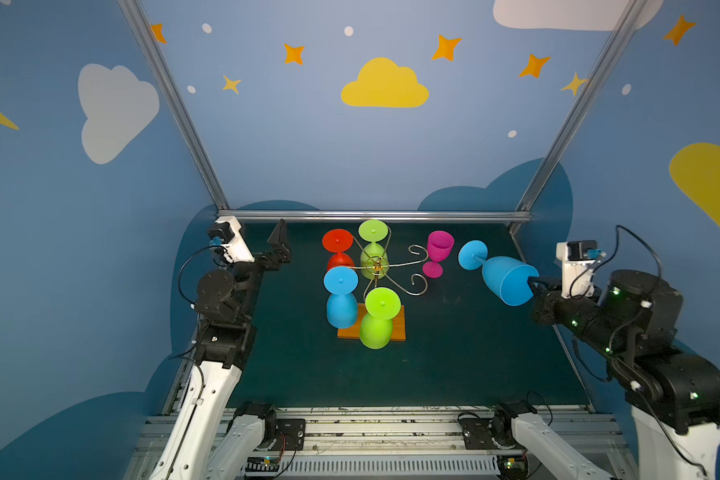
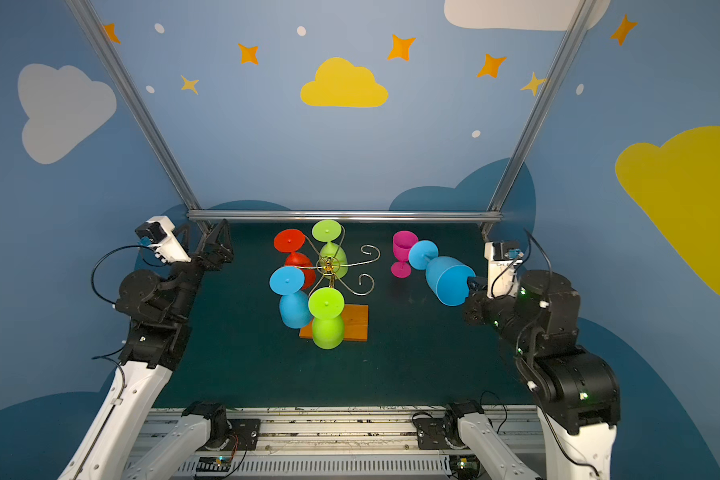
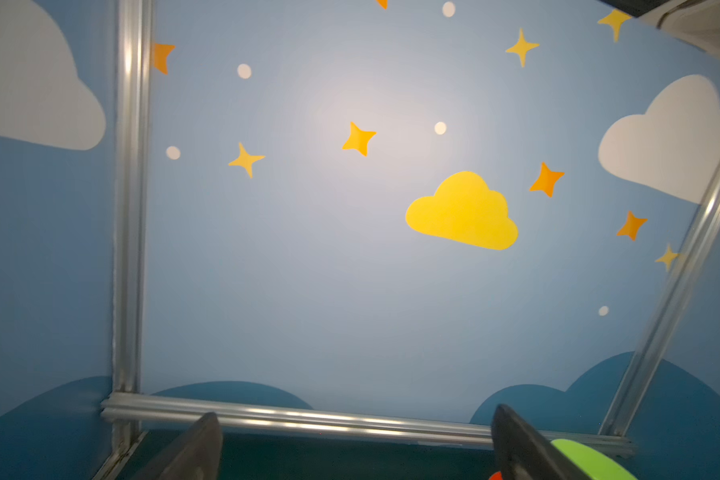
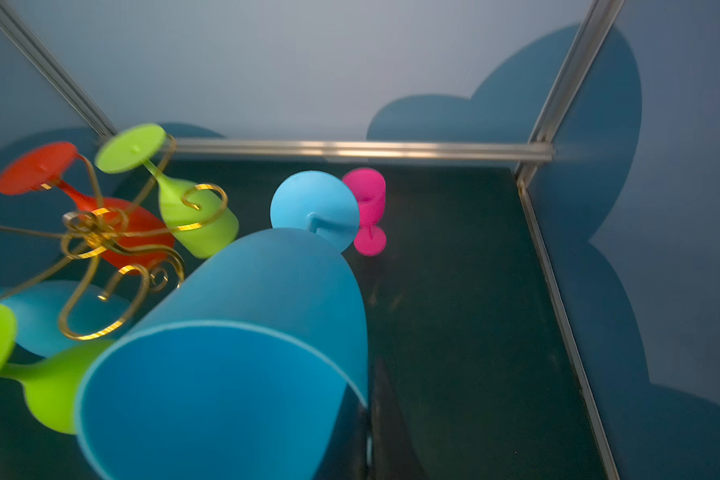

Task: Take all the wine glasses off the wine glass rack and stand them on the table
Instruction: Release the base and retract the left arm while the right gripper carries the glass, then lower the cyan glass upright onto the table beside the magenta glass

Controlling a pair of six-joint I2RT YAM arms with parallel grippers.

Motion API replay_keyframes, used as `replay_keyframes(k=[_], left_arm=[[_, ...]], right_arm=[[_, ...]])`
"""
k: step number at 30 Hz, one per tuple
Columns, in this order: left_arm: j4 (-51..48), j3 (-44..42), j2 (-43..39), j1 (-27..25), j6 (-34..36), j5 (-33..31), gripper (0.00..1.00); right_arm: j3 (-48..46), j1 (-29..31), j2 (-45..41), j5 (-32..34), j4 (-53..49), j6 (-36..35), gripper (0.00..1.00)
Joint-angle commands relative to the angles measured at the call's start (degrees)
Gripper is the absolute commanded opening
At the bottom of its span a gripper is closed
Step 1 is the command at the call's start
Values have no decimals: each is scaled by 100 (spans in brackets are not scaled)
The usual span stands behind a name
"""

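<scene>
Dark green table [image 1: 454, 365], blue walls with stars. In a top view, the right gripper [image 1: 533, 285] pinches the rim of the blue wine glass [image 1: 506, 279]. The glass is tipped on its side, well apart from the wine glass rack [image 1: 378, 266] and near a pink glass [image 1: 438, 249]. It looks like light plastic, not easy to break. I think the rim or stem is good to hold. In the left wrist view, the left gripper [image 3: 356, 413] is spread wide and empty. In the right wrist view, the cup's open mouth is right by the camera.
</scene>
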Motion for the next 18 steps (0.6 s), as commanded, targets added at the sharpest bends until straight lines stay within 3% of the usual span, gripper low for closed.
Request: replay_keyframes(k=[1, 8, 18], left_arm=[[158, -436, 83, 235, -272, -18, 99], [196, -678, 248, 565, -595, 291, 99], [216, -828, 102, 790, -759, 403, 99]], right_arm=[[-274, -15, 299, 407, -339, -94, 0], [-543, -134, 1452, 823, 158, -133, 0], [-128, -888, 3243, 438, 807, -304, 0]])
